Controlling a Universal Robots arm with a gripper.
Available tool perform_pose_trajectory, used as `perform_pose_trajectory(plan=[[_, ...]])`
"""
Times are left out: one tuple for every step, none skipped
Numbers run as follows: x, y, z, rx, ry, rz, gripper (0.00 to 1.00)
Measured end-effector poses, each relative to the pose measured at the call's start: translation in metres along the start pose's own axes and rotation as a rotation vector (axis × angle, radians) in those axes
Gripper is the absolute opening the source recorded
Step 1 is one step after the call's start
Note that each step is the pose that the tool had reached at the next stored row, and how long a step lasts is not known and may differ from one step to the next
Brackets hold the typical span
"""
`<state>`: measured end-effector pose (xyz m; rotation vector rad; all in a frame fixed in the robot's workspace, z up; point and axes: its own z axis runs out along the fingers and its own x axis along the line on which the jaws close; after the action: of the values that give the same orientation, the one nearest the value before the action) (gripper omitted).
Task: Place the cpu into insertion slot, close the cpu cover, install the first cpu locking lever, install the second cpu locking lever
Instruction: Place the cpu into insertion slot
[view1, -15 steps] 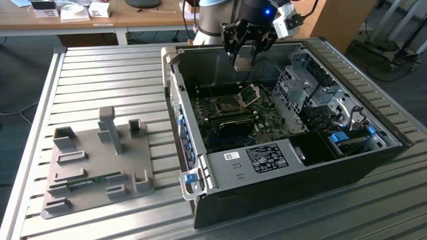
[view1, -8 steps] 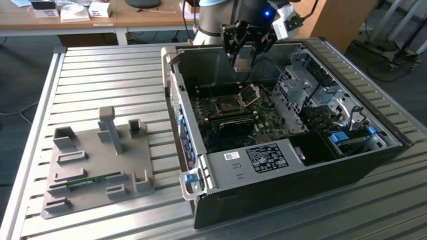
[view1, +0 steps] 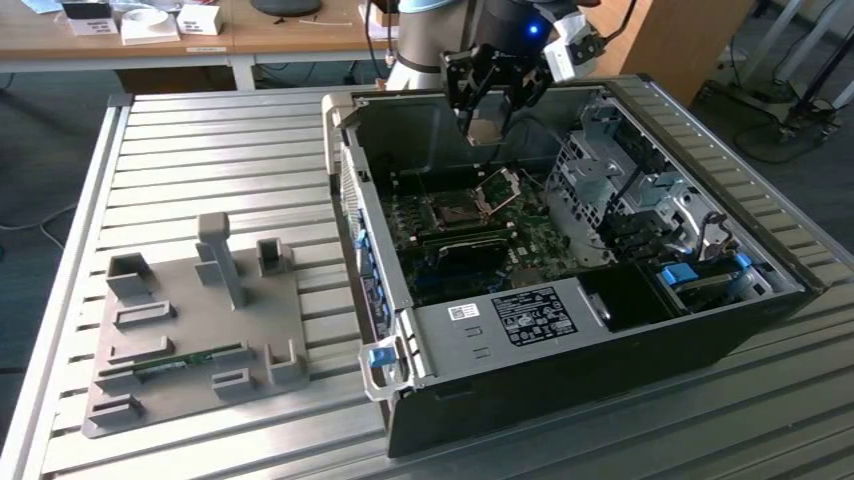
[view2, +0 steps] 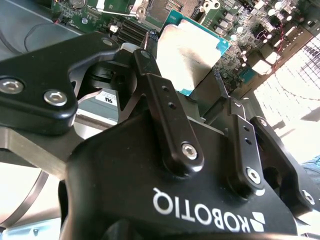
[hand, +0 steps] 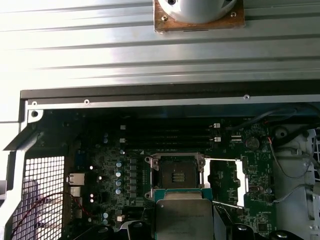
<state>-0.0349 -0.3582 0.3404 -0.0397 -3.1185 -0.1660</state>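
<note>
Exterior view | claw (view1: 485, 115) w/ cpu (view1: 483, 132) abv open socket (view1: 458, 213) | cpu cover (view1: 501, 186) raised

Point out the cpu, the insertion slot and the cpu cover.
cpu (view2: 192, 55): second wrist view, middle of its silvery top.
insertion slot (hand: 176, 176): first wrist view, centre of the socket's dark recess.
cpu cover (hand: 244, 182): first wrist view, one bar of the swung-open frame.

Clear room is left between the cpu (hand: 182, 220) clamped in the gripper (view1: 486, 120) and the open socket (hand: 176, 175) below, while the approach is narrowed by the raised cpu cover (view1: 502, 187) just beside the socket, the drive cage (view1: 607, 165) and the case wall (view1: 400, 130).
</note>
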Motion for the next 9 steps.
perform_pose_trajectory(plan=[[0.0000, 0.0000, 0.0000, 0.0001, 0.0000, 0.000, 0.54], [0.0000, 0.0000, 0.0000, 0.0002, 0.0001, 0.000, 0.54], [0.0000, 0.0000, 0.0001, 0.0001, 0.0000, 0.000, 0.54], [0.0000, 0.0000, 0.0002, -0.0001, 0.0000, 0.000, 0.54], [0.0000, 0.0000, 0.0002, -0.0001, 0.0000, 0.000, 0.54], [0.0000, 0.0000, 0.0002, 0.0000, 0.0000, 0.000, 0.54], [0.0000, 0.0000, 0.0002, 0.0000, 0.0000, 0.000, 0.54], [0.0000, 0.0000, 0.0004, -0.0001, -0.0001, 0.000, 0.54], [0.0000, -0.0001, 0.0009, -0.0004, -0.0002, 0.000, 0.54]])
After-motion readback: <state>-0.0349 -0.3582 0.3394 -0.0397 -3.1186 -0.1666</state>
